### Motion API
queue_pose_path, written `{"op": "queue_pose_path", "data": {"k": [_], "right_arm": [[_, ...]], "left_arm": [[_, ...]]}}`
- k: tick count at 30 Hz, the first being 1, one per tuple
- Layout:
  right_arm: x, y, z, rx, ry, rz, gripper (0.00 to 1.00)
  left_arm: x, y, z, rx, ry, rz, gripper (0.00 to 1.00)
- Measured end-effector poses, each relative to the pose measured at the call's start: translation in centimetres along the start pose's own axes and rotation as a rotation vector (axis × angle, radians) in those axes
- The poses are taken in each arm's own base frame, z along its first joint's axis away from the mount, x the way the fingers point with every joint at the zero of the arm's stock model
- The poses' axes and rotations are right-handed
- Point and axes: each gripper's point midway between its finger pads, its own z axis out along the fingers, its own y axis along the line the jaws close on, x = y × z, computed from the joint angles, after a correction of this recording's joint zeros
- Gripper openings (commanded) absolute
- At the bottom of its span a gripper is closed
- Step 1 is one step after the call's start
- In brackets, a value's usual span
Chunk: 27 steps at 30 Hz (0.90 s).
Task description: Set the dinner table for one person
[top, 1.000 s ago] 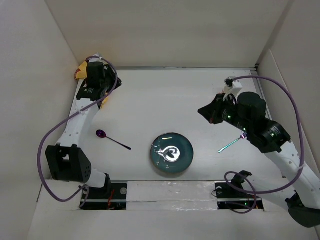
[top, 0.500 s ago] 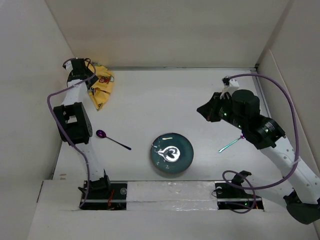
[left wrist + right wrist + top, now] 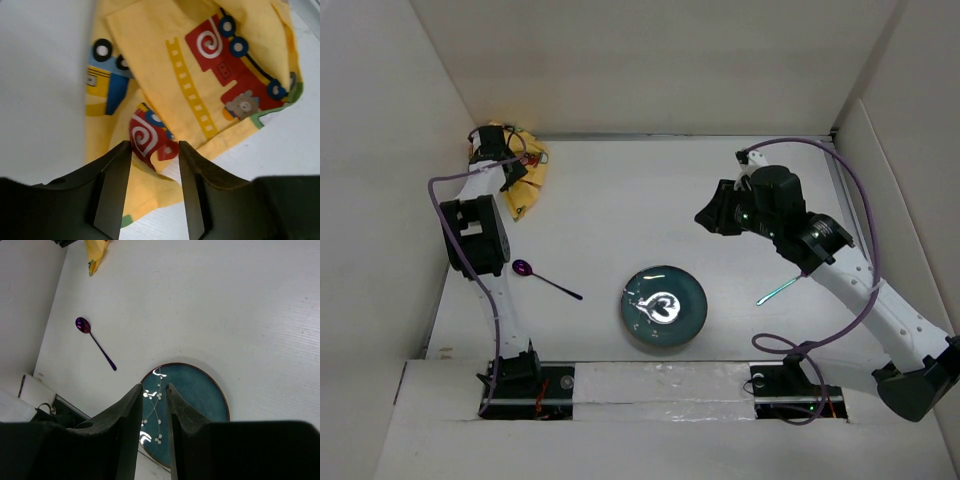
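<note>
Now the left arm has come down low over the far-left corner. It partly covers the cloth [image 3: 526, 183], which is bunched there and not yet spread. The left gripper [image 3: 154, 150] hangs at its edge with fingers apart; a printed fold shows between them, unpinched, so I judge a grasp is being lined up. The right gripper [image 3: 154, 388] has swung inward toward the middle, away from the fork [image 3: 778, 291], and its fingers have gone from shut to a narrow gap with nothing in it — the fork is not picked up. The table [image 3: 620, 200] is a large white matte rectangle walled by plain white panels, stretching out from the arms' bases. The plate [image 3: 664, 306] sits near its front middle, with the spoon [image 3: 545, 277] well to its left — the setting is loosely begun, far from laid.
</note>
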Motion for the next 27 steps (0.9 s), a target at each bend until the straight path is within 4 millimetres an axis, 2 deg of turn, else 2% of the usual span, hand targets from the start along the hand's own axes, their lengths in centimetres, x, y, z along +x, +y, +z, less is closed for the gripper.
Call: {"op": "queue_pose_path", "data": {"k": [1, 3, 8, 12, 14, 16, 18, 19, 22, 23, 25, 27], "right_arm": [[0.1, 0.1, 0.1, -0.003, 0.004, 0.0, 0.31], [0.1, 0.1, 0.2, -0.006, 0.007, -0.001, 0.31], [-0.3, -0.2, 0.2, -0.002, -0.006, -0.011, 0.31], [-1.2, -1.0, 0.3, 0.016, -0.033, -0.009, 0.33], [-1.7, -1.5, 0.4, 0.026, -0.048, -0.003, 0.34], [-2.2, -1.8, 0.8, 0.031, -0.056, 0.0, 0.35], [-2.8, -1.8, 1.2, 0.032, -0.063, 0.003, 0.36], [-3.2, -1.7, 1.4, 0.031, -0.069, 0.003, 0.41], [-4.3, -1.3, 1.6, 0.022, -0.09, 0.009, 0.56], [-4.6, -1.1, 1.6, 0.018, -0.098, 0.013, 0.6], [-5.5, -0.6, 1.5, 0.008, -0.118, 0.012, 0.68], [-6.1, -0.4, 1.4, 0.002, -0.135, 0.014, 0.73]], "left_arm": [[0.3, -0.5, 0.3, 0.01, 0.006, 0.014, 0.2], [1.0, -1.3, 0.6, 0.027, 0.021, 0.02, 0.02], [3.1, -3.5, 0.2, 0.081, 0.072, 0.056, 0.0], [3.9, -5.9, -1.5, 0.136, 0.095, 0.095, 0.0], [3.9, -9.0, -3.5, 0.202, 0.103, 0.127, 0.0], [3.0, -13.3, -6.2, 0.3, 0.074, 0.161, 0.0], [2.0, -18.7, -10.5, 0.436, 0.028, 0.199, 0.0], [1.5, -21.5, -13.2, 0.516, 0.0, 0.217, 0.0], [-0.2, -28.9, -23.3, 0.78, -0.093, 0.252, 0.0], [-0.5, -30.8, -27.0, 0.87, -0.124, 0.26, 0.0], [-1.5, -32.3, -33.7, 1.019, -0.181, 0.267, 0.0], [-3.6, -31.6, -38.6, 1.111, -0.244, 0.249, 0.0]]}}
